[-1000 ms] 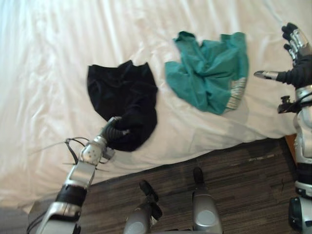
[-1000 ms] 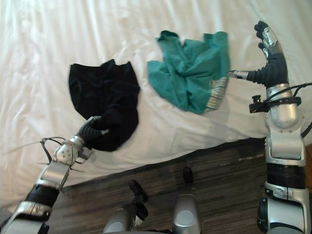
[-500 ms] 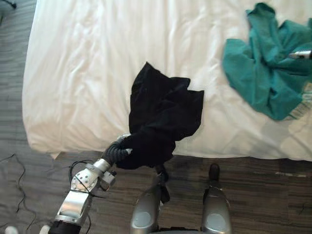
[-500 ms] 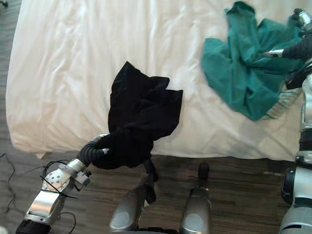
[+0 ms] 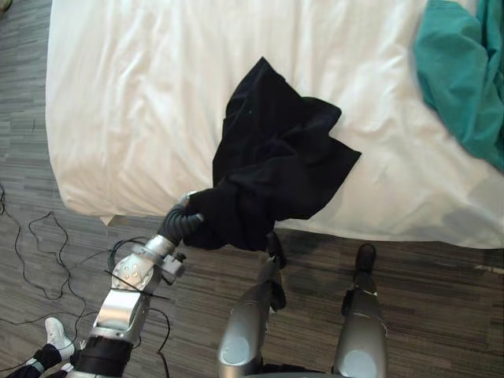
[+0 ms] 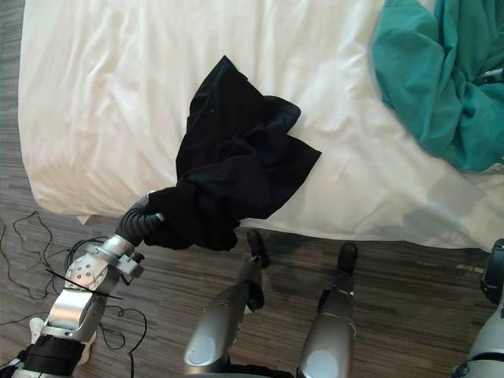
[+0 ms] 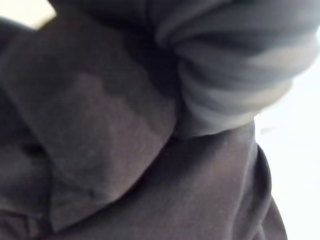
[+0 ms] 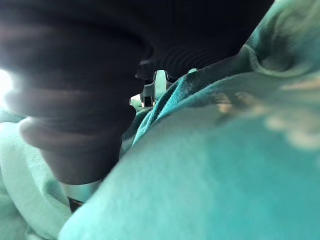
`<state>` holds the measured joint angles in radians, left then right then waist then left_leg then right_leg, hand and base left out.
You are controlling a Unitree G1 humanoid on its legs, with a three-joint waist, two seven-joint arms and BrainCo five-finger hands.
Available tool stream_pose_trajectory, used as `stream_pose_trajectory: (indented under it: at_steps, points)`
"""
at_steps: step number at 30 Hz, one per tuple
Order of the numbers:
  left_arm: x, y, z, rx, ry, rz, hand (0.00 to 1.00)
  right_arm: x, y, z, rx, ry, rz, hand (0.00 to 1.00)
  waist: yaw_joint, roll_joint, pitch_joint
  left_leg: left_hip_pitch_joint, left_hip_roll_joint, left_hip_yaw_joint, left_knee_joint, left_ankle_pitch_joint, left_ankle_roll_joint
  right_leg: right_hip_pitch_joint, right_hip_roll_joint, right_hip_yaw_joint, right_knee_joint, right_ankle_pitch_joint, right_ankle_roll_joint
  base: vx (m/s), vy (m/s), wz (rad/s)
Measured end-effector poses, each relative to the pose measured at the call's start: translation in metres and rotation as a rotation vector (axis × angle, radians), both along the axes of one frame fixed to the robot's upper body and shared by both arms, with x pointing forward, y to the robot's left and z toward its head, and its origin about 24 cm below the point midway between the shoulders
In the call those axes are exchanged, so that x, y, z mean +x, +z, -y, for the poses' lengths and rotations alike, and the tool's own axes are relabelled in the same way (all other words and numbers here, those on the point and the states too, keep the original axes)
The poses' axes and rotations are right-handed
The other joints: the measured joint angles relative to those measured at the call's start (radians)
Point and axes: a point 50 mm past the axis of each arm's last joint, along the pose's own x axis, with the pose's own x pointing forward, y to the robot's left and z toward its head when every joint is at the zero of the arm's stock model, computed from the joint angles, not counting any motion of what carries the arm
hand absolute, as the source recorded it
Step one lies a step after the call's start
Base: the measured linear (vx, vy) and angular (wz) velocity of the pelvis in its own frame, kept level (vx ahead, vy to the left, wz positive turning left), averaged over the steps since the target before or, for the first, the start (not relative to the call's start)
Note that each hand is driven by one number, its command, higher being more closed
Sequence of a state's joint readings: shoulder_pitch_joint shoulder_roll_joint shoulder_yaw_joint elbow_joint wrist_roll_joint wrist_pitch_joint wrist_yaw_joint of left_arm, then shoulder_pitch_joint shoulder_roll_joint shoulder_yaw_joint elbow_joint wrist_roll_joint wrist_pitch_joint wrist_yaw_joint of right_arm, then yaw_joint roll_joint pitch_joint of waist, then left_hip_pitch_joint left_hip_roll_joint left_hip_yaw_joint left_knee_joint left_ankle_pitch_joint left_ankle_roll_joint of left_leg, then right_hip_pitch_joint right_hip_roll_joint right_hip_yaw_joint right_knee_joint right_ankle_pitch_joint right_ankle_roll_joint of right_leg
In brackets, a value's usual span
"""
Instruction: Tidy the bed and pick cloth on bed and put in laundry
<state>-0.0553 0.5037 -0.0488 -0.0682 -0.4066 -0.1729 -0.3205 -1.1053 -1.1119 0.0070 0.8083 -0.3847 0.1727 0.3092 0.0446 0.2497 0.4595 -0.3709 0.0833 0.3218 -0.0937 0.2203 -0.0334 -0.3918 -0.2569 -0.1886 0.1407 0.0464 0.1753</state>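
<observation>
Black cloth (image 5: 272, 169), dragged from mid-bed, now trails over the near edge of the bed (image 5: 118, 94), bunched round the left hand (image 5: 181, 225), whose grip is buried and cannot be told. The right hand (image 8: 75, 100) lies against the green cloth (image 6: 433, 87), grip likewise hidden. Laundry run seemingly next.

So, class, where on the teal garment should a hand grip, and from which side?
Probably pinch the raised crumpled folds near the middle of the teal garment, coming down from above on the robot's right; its flat edges hug the white sheet, giving less to catch.
</observation>
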Motion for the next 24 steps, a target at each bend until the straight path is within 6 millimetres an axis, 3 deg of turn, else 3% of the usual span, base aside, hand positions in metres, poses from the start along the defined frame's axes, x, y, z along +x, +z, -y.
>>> stream_pose_trajectory:
  at_steps: [3,7,10,13,15,16,20,22,24]
  points:
    - [0.001,0.006,-0.005,-0.033,0.002,0.021,1.0,-0.001,-0.003,0.002,0.107,0.042,0.04,1.0,-0.002,0.0,0.0,0.0,0.001,0.001,0.0,0.005,-0.006,-0.003,-0.003,-0.003,0.01,-0.002,0.001,0.03,-0.022,0.03]
    - [0.002,0.007,-0.008,-0.095,0.007,0.017,1.0,0.002,-0.022,0.006,0.32,0.145,0.134,1.0,-0.007,-0.002,-0.001,0.021,0.005,0.009,0.0,0.007,-0.009,0.013,0.006,-0.002,0.008,0.001,-0.002,0.05,-0.031,-0.08]
    - [0.0,0.002,-0.006,-0.156,0.026,0.014,1.0,0.015,-0.063,-0.004,0.501,0.276,0.193,1.0,-0.03,-0.012,-0.003,0.063,0.02,0.011,0.0,0.007,-0.009,0.063,0.023,-0.005,-0.019,0.007,-0.011,0.06,-0.078,-0.14]
    - [-0.003,-0.001,-0.002,-0.221,0.025,0.008,1.0,0.024,-0.108,-0.025,0.672,0.41,0.247,1.0,-0.047,-0.046,-0.011,0.094,0.045,0.029,-0.001,0.006,-0.011,0.092,0.051,0.003,-0.048,0.018,-0.025,0.05,-0.108,-0.25]
    - [-0.011,-0.012,0.004,-0.286,0.018,-0.026,1.0,0.026,-0.148,-0.046,0.824,0.486,0.279,1.0,-0.061,-0.081,-0.011,0.135,0.061,0.043,-0.001,-0.004,-0.023,0.123,0.07,0.015,-0.068,0.021,-0.03,0.05,-0.108,-0.31]
    - [-0.018,-0.023,0.008,-0.323,0.021,-0.066,1.0,0.022,-0.181,-0.062,0.938,0.521,0.303,1.0,-0.072,-0.101,-0.016,0.165,0.072,0.053,-0.001,-0.012,-0.034,0.153,0.081,0.019,-0.081,0.016,-0.04,0.05,-0.091,-0.29]
    - [-0.031,-0.042,0.015,-0.382,0.033,-0.135,1.0,0.002,-0.239,-0.094,1.192,0.551,0.413,1.0,-0.094,-0.132,-0.018,0.227,0.089,0.079,-0.001,-0.024,-0.049,0.212,0.099,0.031,-0.111,0.02,-0.045,0.06,-0.071,-0.21]
    - [-0.041,-0.055,0.022,-0.43,0.045,-0.177,1.0,-0.022,-0.283,-0.114,1.359,0.508,0.465,1.0,-0.098,-0.145,-0.026,0.283,0.102,0.098,-0.001,-0.037,-0.065,0.271,0.112,0.038,-0.137,0.021,-0.043,0.06,-0.059,-0.2]
    - [-0.049,-0.063,0.026,-0.444,0.047,-0.206,1.0,-0.036,-0.309,-0.127,1.449,0.464,0.466,1.0,-0.098,-0.157,-0.057,0.305,0.11,0.105,-0.001,-0.046,-0.077,0.297,0.121,0.039,-0.154,0.016,-0.05,0.07,-0.055,-0.13]
